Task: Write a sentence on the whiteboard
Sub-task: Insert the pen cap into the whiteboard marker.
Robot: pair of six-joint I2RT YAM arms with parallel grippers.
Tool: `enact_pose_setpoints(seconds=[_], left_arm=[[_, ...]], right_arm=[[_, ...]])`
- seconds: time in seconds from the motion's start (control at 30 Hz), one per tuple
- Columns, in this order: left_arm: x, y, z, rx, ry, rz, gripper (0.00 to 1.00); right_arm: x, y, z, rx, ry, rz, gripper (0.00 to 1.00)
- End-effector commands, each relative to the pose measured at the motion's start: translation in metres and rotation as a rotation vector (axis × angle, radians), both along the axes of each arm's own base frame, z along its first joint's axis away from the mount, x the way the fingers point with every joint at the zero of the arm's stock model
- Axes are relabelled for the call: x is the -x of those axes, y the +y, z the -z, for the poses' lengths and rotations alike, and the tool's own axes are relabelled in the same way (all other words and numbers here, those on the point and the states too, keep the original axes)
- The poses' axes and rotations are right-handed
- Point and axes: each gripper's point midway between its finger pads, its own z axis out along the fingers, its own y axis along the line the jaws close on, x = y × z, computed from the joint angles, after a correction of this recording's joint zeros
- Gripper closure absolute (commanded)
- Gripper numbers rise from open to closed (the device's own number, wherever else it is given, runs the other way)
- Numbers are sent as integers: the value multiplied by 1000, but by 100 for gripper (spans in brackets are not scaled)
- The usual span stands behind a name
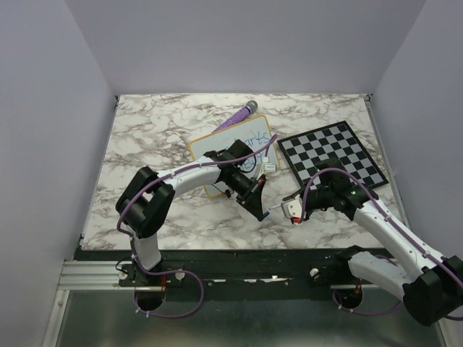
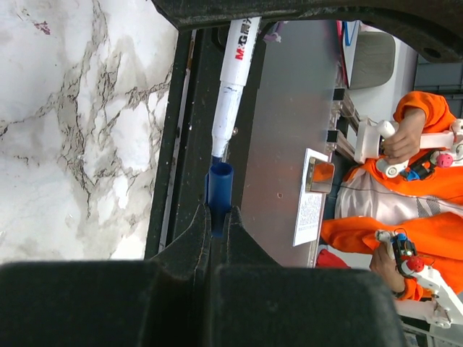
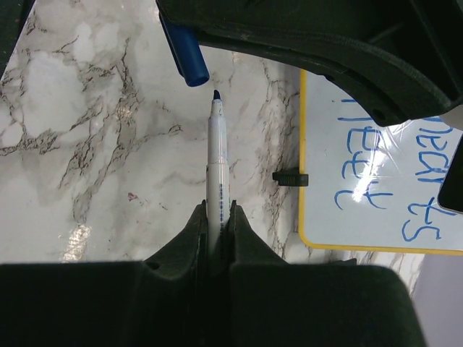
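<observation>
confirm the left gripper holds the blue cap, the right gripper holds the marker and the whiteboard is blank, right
Not blank: the whiteboard carries blue handwriting, as the right wrist view shows. The rest holds: left gripper grips the blue cap, right gripper the marker.

whiteboard (image 1: 255,135) on table (image 1: 145,144), chessboard (image 1: 334,154) just right of it
</observation>
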Motion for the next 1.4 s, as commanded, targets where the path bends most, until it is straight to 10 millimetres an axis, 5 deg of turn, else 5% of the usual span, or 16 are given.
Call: enact_pose_setpoints(seconds=[0.0, 1.37], left_arm=[[1, -5, -8, 40, 2, 30, 100], [-2, -2, -10, 53, -5, 34, 100]], right_arm=[[8, 3, -1, -12, -6, -35, 99], [18, 5, 9, -9, 24, -60, 99]])
